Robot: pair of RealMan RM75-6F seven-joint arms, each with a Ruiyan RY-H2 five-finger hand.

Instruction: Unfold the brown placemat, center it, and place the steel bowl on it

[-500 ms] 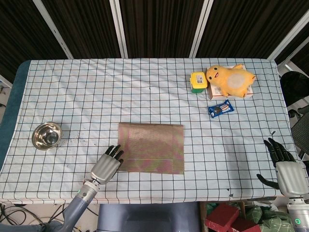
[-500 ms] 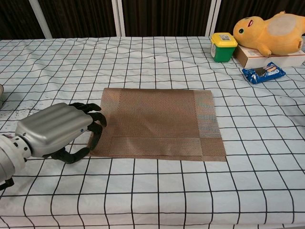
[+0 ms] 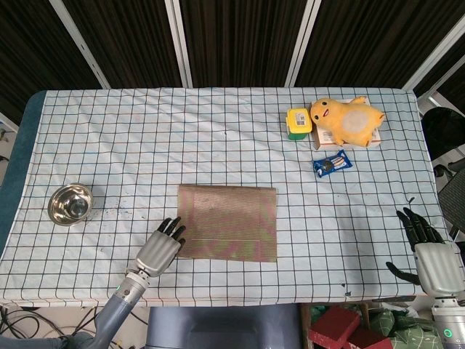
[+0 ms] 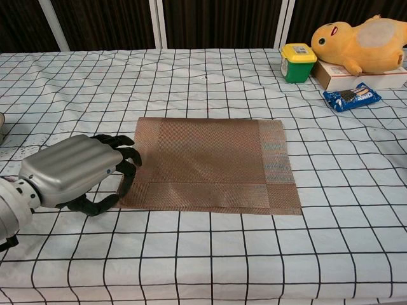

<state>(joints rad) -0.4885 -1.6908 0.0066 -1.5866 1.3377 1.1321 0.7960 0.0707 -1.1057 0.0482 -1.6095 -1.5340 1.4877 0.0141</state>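
Observation:
The brown placemat (image 3: 228,222) (image 4: 211,164) lies flat near the front middle of the table; a band along its right and front edges looks like a folded layer. My left hand (image 3: 160,249) (image 4: 76,171) sits at the mat's front-left corner, fingers curled, fingertips at the mat's edge; whether they pinch it I cannot tell. The steel bowl (image 3: 70,203) stands upright and empty at the left of the table, well away from the mat. My right hand (image 3: 429,251) hovers at the table's right front edge, fingers spread, holding nothing.
At the back right sit a yellow plush duck (image 3: 347,120) (image 4: 361,37) on a box, a green container with a yellow lid (image 3: 298,123) (image 4: 298,61) and a blue snack packet (image 3: 332,163) (image 4: 350,96). The checked tablecloth (image 3: 218,145) covers the table.
My left hand has stayed in place; the mat has not visibly shifted. The right hand is still.

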